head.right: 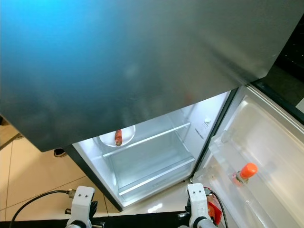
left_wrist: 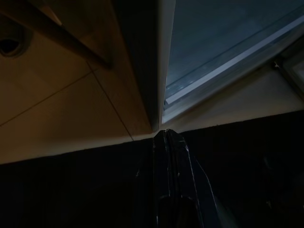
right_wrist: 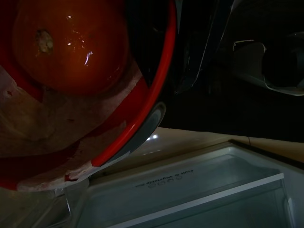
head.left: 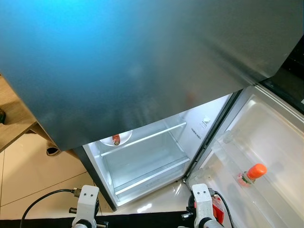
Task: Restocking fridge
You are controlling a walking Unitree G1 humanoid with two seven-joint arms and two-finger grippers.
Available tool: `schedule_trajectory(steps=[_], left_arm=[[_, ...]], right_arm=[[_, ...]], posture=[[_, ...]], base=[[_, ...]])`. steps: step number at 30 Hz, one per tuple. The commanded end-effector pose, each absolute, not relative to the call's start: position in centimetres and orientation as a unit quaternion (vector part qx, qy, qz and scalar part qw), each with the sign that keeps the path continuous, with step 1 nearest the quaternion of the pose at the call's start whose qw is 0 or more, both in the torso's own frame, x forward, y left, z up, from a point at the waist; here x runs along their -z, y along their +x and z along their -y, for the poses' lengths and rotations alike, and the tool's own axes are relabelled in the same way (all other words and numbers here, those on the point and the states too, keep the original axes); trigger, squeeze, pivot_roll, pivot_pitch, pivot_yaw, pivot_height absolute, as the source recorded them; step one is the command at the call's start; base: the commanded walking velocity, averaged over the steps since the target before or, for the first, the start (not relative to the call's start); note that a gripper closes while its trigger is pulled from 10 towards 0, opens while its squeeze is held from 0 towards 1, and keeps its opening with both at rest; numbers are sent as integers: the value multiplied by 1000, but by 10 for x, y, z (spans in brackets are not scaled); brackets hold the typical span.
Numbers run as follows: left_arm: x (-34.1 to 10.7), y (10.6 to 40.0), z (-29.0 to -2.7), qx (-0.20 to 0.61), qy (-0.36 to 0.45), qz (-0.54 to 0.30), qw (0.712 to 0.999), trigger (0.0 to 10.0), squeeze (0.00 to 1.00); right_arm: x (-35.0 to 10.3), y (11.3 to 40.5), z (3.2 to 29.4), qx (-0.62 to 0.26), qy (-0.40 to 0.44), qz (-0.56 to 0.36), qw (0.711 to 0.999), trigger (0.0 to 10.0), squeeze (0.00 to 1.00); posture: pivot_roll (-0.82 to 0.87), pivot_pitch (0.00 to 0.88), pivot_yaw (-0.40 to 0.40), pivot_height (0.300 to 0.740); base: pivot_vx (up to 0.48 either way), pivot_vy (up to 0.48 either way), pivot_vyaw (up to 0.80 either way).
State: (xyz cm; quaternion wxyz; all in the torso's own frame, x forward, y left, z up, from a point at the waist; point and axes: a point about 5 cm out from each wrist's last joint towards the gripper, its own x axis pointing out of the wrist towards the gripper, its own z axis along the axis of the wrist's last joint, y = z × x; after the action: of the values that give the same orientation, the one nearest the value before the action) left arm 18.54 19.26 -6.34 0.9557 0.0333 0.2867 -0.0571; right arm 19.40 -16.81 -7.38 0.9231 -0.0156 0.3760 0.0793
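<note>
The fridge stands before me with its lower compartment lit and its door swung open to the right. On the compartment's upper shelf sits a white plate with a reddish item on it. A bottle with an orange cap stands in the door's shelf. My right gripper is shut on the rim of a red bowl holding a tomato, low in front of the door's hinge. My left gripper is shut with nothing in it, low by the fridge's left corner.
The grey upper door of the fridge overhangs most of the view. A wooden cabinet stands at the left over a beige tiled floor. A glass shelf and a clear drawer front cross the compartment.
</note>
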Motion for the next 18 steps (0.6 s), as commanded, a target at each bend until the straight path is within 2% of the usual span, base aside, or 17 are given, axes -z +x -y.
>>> schedule_trajectory(steps=[1,3,4,6,18], left_arm=[[65,183,-196,53,31,-299,952,10000,0],[65,183,-197,54,33,-300,952,10000,0],[65,184,-197,53,34,-302,951,10000,0],[66,185,-198,50,33,-308,950,10000,0],[77,173,-208,16,7,-372,928,10000,0]], right_arm=[[76,189,172,-67,-23,-383,921,10000,71],[77,189,172,-64,-25,-384,921,10000,67],[77,188,172,-59,-26,-388,919,10000,12],[78,188,171,-58,-23,-389,919,10000,0],[76,192,174,-53,-38,-395,916,10000,0]], posture=[[-125,83,45,740],[-126,80,48,740],[-127,77,50,740],[-127,71,54,740],[-119,7,37,740]], base=[[0,0,0],[0,0,0],[0,0,0],[0,0,0],[0,0,0]])
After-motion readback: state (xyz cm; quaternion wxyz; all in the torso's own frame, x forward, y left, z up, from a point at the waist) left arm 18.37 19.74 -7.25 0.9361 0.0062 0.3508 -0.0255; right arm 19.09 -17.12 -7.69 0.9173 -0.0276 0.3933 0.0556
